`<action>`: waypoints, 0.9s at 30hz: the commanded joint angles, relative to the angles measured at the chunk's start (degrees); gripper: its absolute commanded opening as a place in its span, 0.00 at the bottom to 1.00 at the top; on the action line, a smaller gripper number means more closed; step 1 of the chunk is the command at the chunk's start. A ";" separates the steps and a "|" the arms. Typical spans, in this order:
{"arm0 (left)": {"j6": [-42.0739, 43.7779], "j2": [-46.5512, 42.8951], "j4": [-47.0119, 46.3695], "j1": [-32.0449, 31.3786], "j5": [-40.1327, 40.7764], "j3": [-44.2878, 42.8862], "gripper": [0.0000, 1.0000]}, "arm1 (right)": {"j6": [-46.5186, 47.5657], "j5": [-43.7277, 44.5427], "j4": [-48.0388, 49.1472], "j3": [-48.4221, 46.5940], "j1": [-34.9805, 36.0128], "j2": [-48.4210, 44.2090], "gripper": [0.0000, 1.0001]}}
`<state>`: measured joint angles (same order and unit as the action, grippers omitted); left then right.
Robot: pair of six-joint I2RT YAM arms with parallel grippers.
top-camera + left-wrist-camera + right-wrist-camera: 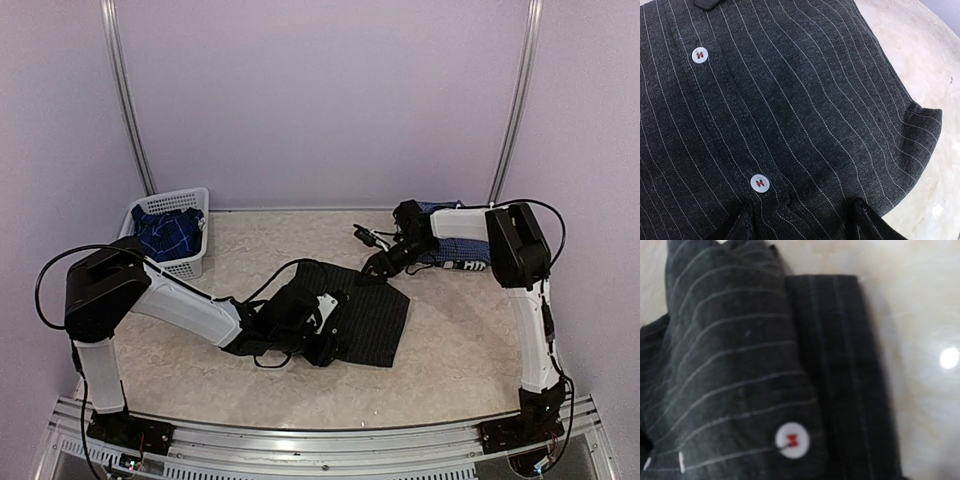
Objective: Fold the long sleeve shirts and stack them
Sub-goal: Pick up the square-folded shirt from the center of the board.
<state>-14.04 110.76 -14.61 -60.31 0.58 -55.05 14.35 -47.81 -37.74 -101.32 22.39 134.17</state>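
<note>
The black pinstriped shirt [365,312] lies partly folded in the middle of the table. My left gripper [322,338] is low over its left part. In the left wrist view its dark fingertips [746,220] stand wide apart on the button placket [760,183], so the gripper [802,222] is open. My right gripper [378,266] is at the shirt's far right corner. The right wrist view is filled with a bunched fold and cuff [790,440], which hide the fingers. The blue-and-white checked shirt [452,248] lies folded at the far right. The darker blue plaid shirt [165,232] is in the basket.
The white lattice basket [190,205] stands at the far left by the wall. Bare marbled tabletop [460,340] lies to the right of and in front of the black shirt. Black cables trail from both arms over the table.
</note>
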 commanded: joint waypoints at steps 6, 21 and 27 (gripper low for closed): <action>0.45 0.99 3.67 -0.36 1.75 1.33 0.62 | 3.64 -4.72 -6.31 8.87 3.83 1.39 0.62; -1.33 -10.89 3.60 -0.07 10.19 4.83 0.72 | -4.85 4.85 -0.81 7.60 2.22 -13.47 0.00; -4.14 -26.50 5.93 1.10 18.68 8.39 0.97 | -9.78 34.53 -1.94 5.49 4.38 -27.65 0.00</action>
<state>-15.92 93.21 -10.37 -60.18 12.10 -47.99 9.08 -35.51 -40.80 -93.17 25.15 117.60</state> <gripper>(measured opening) 0.920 0.066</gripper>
